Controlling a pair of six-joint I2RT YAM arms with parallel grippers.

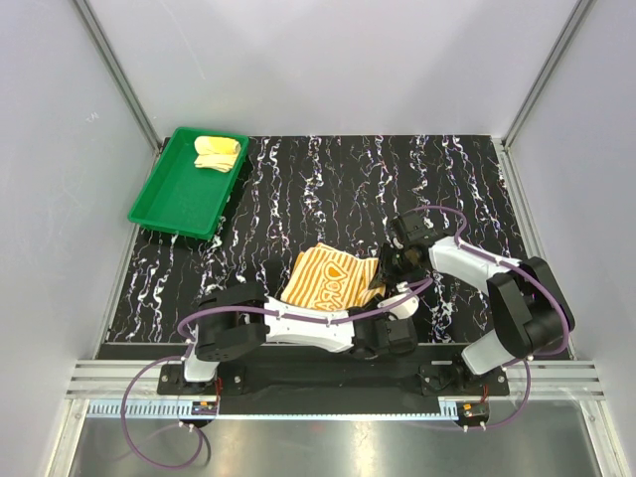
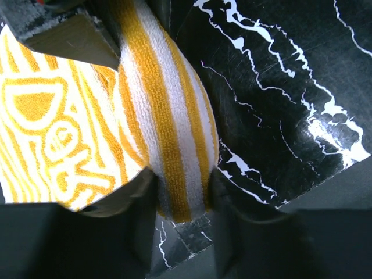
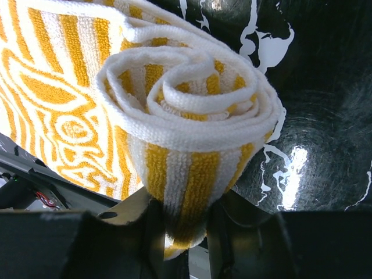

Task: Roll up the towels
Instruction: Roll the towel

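Orange-and-cream terry is caught in both grips. The left gripper (image 2: 183, 195) pinches one end of the rolled part of the striped towel (image 2: 165, 116), fingers pressed into the pile on either side. The right gripper (image 3: 186, 224) clamps the other end, where the spiral of layers shows. The unrolled part lies flat on the black marbled table (image 1: 447, 179), near the arms. Well apart, the yellow towel (image 1: 217, 152) sits bundled in a green tray (image 1: 184, 194) at the far left.
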